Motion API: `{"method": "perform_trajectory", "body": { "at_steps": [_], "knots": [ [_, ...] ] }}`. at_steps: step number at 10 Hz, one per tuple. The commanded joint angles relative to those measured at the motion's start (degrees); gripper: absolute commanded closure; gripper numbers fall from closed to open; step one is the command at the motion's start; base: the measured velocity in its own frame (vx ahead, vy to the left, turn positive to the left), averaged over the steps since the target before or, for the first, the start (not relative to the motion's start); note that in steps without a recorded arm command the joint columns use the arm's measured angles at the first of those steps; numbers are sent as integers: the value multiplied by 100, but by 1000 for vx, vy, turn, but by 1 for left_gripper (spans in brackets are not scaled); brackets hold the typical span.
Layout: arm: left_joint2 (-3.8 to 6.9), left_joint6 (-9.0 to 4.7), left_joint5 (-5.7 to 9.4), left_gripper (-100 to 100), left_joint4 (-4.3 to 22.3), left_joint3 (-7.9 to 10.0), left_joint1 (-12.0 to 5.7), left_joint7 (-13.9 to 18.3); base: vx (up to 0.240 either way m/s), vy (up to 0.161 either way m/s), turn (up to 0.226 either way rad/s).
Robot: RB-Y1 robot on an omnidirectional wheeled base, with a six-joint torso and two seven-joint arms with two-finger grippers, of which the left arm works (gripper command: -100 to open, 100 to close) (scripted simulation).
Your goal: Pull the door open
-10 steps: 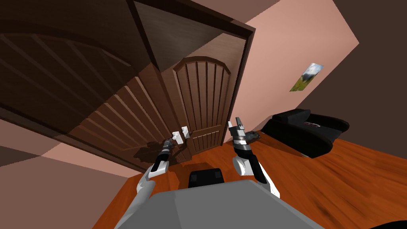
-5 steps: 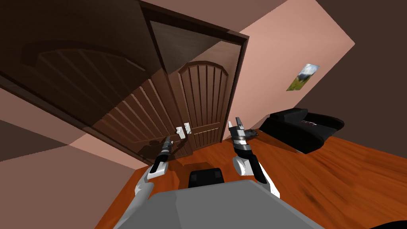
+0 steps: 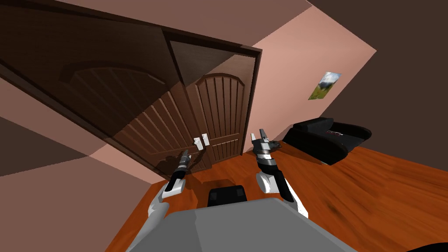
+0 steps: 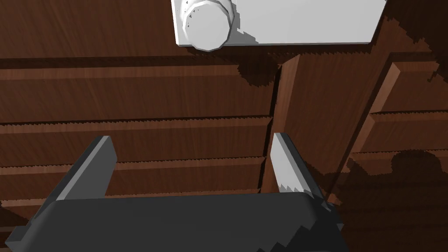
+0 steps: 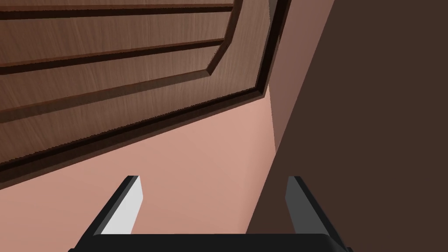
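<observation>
While the left pincer (image 4: 192, 140) hangs close before the dark brown wooden double door (image 3: 221, 109), its two grey blade fingers (image 4: 94, 166) stand wide apart with nothing between them. Beyond the fingertips and off to one side, clear of both blades, sits a white round knob (image 4: 209, 24) mounted on a white rectangular plate (image 4: 302, 22). The fingers touch neither. Horizontal slats of the left leaf (image 4: 131, 96) run behind the pincer, and the rail between the leaf's upper and lower panels lies just past one finger.

From the head camera, the left pincer (image 3: 185, 153) points at the lower part of the left leaf (image 3: 153, 127), just below the pair of white handles (image 3: 197, 141) that flank the central seam. Each leaf carries an arched panel of vertical boards inside a dark frame. Whether the left leaf stands ajar cannot be told.

Off to the robot's right, the right pincer (image 3: 257, 134) is raised beside the door frame's lower corner, well apart from the handles. Its fingers (image 5: 124, 205) are likewise spread and empty, aimed at the pink wall (image 5: 197, 148) next to the frame.

Further right, a black upholstered seat (image 3: 328, 140) rests on the orange-brown wooden floor (image 3: 372, 188), against the wall, and a small landscape picture (image 3: 323, 85) hangs above it.
</observation>
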Motion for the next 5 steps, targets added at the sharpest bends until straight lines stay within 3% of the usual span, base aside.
{"method": "perform_trajectory", "body": {
  "at_steps": [1, 4, 5],
  "knots": [
    [35, -9, 12, -100, 165, 103, -26, -21, 17, 100, 114],
    [35, -22, 18, -100, 300, 218, -48, -60, 117, 112, 22],
    [21, -27, 15, -100, 313, 215, -82, -68, 186, 10, -56]
  ]
}}
